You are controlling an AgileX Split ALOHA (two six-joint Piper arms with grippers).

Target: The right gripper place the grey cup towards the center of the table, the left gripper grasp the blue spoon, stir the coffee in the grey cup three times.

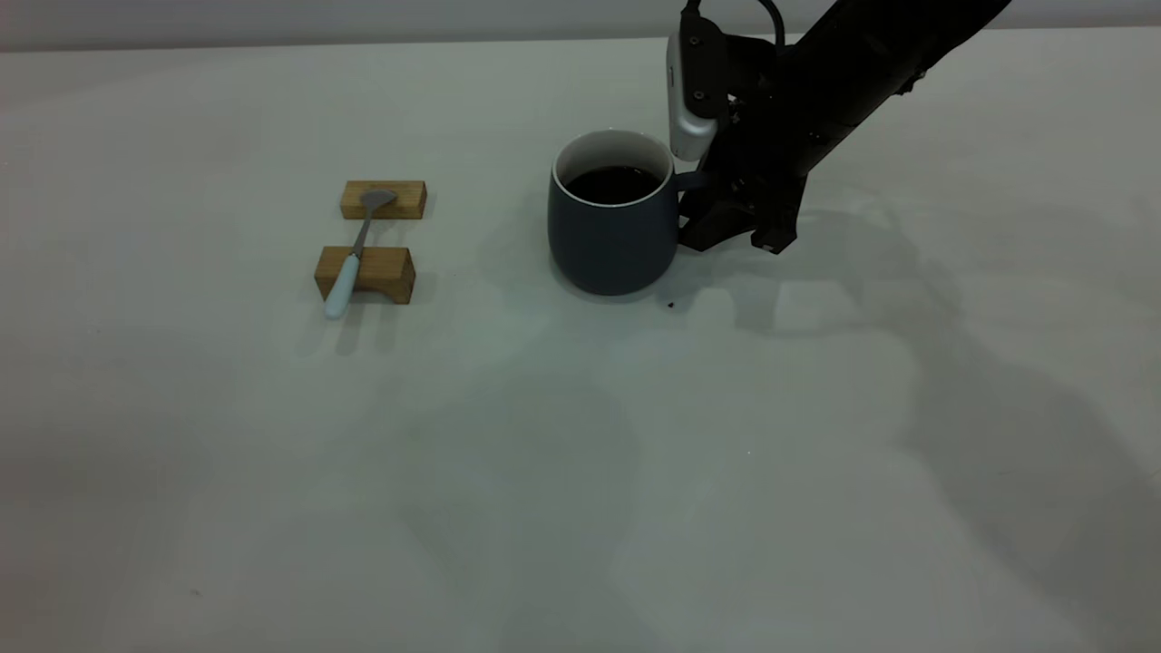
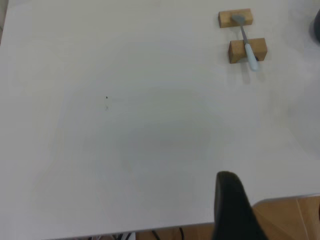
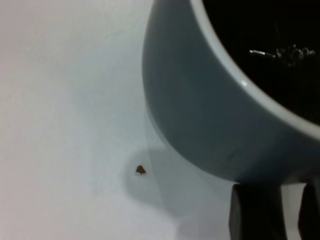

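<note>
Farthest left on the worktop (image 1: 181, 435), the spoon (image 1: 356, 254) lies bridged across two wooden blocks (image 1: 383, 199), its bowl on the far block and its pale blue handle jutting past the near one. That perch is shaky: a careless approach could knock the spoon off or shove a block aside, leaving the handle flat on the surface and harder to pick up. The left gripper (image 2: 234, 205) hangs near the table's edge, well apart from the spoon; only one dark finger shows, but its jaws stand open.

Toward the middle, the cup (image 1: 612, 218) stands upright on the worktop, filled with coffee (image 1: 613, 184) to a little below the rim. A small dark speck (image 1: 670, 305) lies just beside its base.

At the cup's right, the right gripper (image 1: 698, 186) sits at the handle, jaws part open around it, though the handle itself is partly hidden. The main risk, as I judge it, is a spill: a jerky pull while the handle is held, or fingers snagging it on release, could tip the cup or slosh the coffee over.
</note>
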